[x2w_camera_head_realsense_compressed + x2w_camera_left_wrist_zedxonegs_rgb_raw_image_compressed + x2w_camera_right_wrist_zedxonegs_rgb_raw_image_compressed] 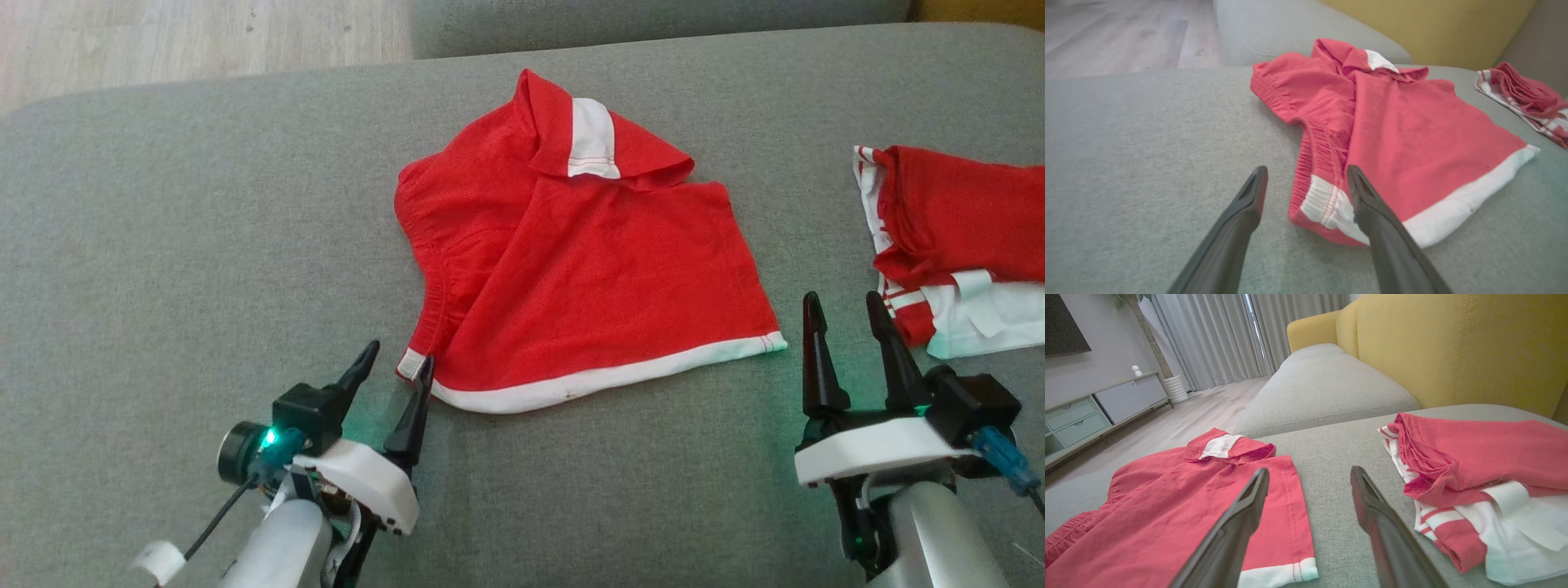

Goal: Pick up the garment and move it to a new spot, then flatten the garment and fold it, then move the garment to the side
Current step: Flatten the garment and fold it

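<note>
Item: red shorts [588, 278], rumpled near the middle of the grey cushion [163, 245], top corner flipped over, white hem nearest the robot; a pile of clothes [955, 237] lies apart on the robot's right. Your left claw [400, 353] stands wide at the near-left corner, nothing gripped; your right claw [842, 298] is wide and empty, near the right hem corner. You should pinch both hem corners low and together, avoiding the pile.
</note>
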Available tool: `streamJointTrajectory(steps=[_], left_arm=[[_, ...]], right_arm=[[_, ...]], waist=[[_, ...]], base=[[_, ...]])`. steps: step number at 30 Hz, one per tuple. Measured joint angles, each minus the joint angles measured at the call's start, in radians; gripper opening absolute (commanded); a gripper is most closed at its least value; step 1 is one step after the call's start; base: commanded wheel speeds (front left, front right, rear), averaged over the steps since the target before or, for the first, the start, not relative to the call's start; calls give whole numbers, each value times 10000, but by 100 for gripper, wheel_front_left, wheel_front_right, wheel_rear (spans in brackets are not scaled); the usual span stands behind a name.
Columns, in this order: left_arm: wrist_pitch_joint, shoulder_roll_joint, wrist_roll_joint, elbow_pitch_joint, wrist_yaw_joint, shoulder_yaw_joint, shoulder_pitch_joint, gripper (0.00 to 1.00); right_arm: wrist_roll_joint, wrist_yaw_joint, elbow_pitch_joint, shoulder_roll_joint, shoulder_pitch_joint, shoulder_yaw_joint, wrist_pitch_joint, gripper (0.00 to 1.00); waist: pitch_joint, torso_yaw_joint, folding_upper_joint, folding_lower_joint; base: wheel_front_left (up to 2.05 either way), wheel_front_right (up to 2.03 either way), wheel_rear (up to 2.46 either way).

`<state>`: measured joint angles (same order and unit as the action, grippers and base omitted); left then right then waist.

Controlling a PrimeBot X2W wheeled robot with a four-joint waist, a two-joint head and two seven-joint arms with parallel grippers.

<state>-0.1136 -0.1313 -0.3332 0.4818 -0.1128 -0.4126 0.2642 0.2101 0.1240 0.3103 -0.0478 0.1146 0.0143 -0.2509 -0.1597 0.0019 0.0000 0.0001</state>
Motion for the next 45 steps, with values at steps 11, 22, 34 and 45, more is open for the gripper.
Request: streamJointTrajectory(steps=[11, 22, 34, 45], left_arm=[[846, -608, -359, 0, -115, -775, 221, 100], [1120, -819, -734, -35, -121, -1283, 325, 0], [451, -813, -903, -268, -48, -1312, 421, 0], [328, -717, -941, -439, 169, -1352, 414, 0]], right_arm=[[12, 0, 238, 0, 69, 23, 0, 100], [-2, 0, 594, 0, 201, 23, 0, 100], [-522, 0, 1866, 0, 311, -253, 441, 100], [-1137, 0, 2800, 0, 1053, 483, 888, 100]], waist=[[-59, -77, 0, 0], [-94, -86, 0, 0], [-122, 47, 0, -1], [-168, 305, 0, -1]], base=[[0, 0, 0], [0, 0, 0], [0, 0, 0], [0, 0, 0]])
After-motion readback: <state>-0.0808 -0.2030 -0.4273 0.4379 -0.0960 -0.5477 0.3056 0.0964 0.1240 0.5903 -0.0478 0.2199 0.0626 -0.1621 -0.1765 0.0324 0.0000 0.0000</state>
